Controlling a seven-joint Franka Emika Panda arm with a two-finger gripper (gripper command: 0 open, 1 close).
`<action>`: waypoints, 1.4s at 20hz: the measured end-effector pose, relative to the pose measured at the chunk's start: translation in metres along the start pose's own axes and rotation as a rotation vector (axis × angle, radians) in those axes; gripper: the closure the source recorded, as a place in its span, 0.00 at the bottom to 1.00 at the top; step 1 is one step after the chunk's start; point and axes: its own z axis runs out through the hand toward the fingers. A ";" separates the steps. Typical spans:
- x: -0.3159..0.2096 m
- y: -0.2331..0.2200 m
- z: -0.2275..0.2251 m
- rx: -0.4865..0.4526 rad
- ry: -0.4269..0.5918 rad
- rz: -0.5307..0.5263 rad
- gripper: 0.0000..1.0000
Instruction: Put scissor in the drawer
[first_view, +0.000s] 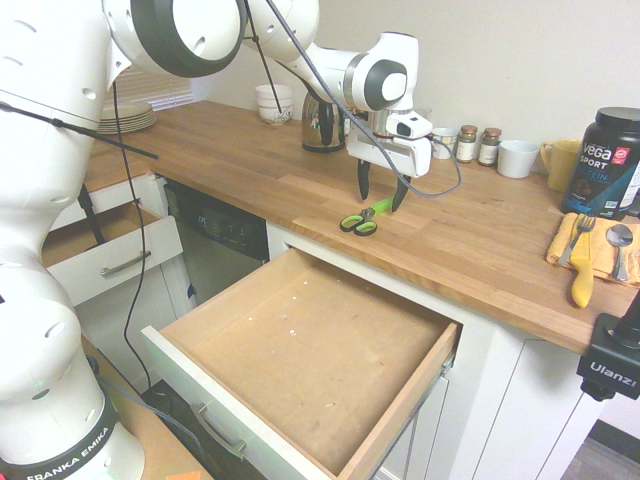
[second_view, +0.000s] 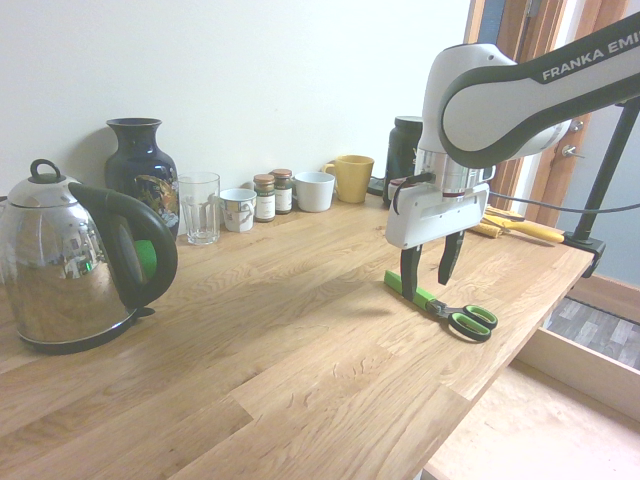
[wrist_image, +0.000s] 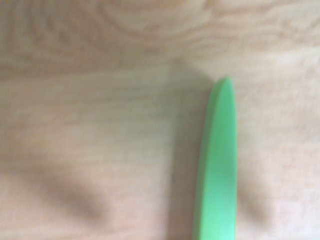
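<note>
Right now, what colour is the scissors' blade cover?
Bright green, on the black-handled scissors lying on the counter; clearest in the second exterior view.

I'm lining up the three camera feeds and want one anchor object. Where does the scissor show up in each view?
First exterior view: the scissor lies flat on the countertop mid-picture, under the open gripper, behind the open drawer.
Second exterior view: scissor right of centre, near the counter's front edge.
Wrist view: only its green blade cover, blurred.
Shared landmark: the yellow mug in both exterior views.

A steel kettle (second_view: 75, 265), dark vase (second_view: 136, 170), glass (second_view: 199, 207) and what look like spice jars (second_view: 273, 195) line the wall
</note>
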 end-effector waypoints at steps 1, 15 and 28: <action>0.001 -0.002 0.001 -0.002 -0.002 0.000 1.00; -0.011 -0.019 0.015 -0.022 -0.017 -0.020 1.00; -0.013 -0.020 0.017 -0.027 -0.016 -0.016 1.00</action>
